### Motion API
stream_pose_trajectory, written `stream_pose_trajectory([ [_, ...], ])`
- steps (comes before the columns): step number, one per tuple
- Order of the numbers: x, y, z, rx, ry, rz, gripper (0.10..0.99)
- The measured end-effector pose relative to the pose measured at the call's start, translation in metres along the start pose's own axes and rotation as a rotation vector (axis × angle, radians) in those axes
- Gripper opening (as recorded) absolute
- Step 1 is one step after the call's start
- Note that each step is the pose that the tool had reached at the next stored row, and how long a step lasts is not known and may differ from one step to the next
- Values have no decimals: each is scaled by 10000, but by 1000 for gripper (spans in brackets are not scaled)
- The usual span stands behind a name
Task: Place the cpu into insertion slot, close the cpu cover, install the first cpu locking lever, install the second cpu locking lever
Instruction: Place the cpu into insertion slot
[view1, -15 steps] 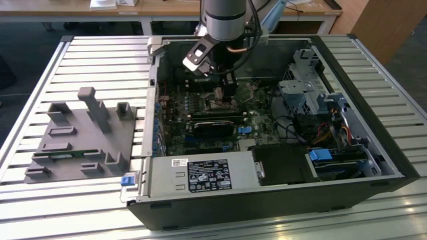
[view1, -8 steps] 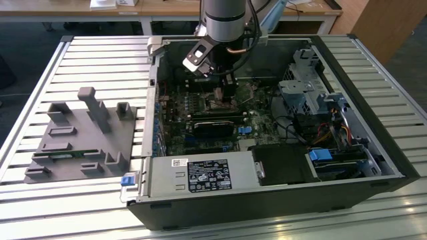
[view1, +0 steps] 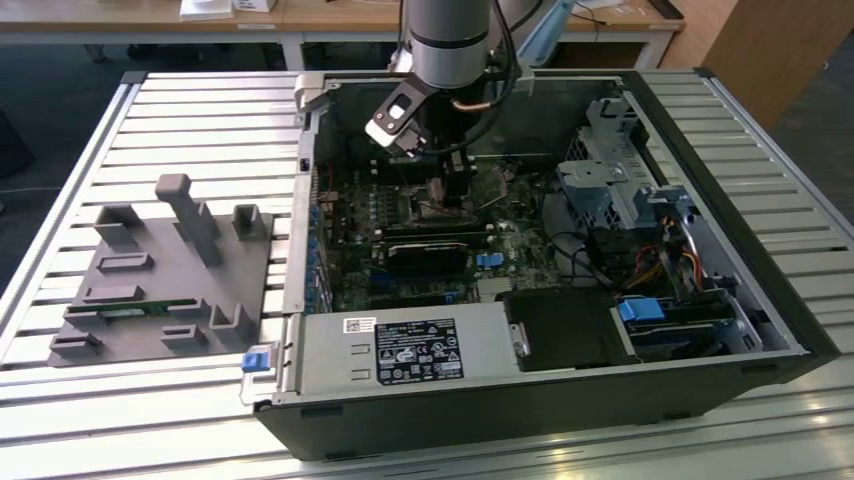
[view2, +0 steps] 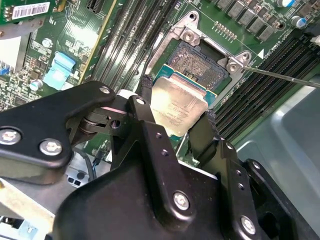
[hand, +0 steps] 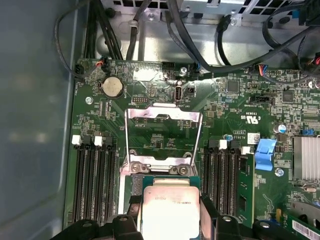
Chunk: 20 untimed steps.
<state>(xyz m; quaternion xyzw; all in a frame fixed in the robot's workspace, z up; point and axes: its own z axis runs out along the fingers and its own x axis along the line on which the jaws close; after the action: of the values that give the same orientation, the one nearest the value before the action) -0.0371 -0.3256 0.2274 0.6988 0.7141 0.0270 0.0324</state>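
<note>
- I had the claw closed on the small, flat, square cpu with its dull grey metal top. One black finger pressed on each of two opposite edges.
- The cpu hung between the fingers, low over the square insertion slot on the green motherboard. Part of the slot's dark contact field lay bare just beyond the claw's tips, so I judged the chip not yet seated. I could not tell whether its lower edge touched the slot.
- The cpu cover, a thin silvery square metal frame with a large open window, stood swung up beyond the claw, so closing it was not yet done.
- A thin metal rod stuck out free to one side of the slot. I took it for one of the locking levers, unlatched. By my reading neither lever was installed, so all four steps were left, with the first in hand.
- In the exterior view the grey cylindrical arm came straight down into the open black computer case, which lay on the slatted metal bench. The wrist pointed down and the claw was deep inside, close over the board.
</note>
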Motion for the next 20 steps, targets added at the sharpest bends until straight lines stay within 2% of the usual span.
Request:
stream_pose_trajectory([
  [20, 2, -8, 59, 1, -1, 1, 541],
])
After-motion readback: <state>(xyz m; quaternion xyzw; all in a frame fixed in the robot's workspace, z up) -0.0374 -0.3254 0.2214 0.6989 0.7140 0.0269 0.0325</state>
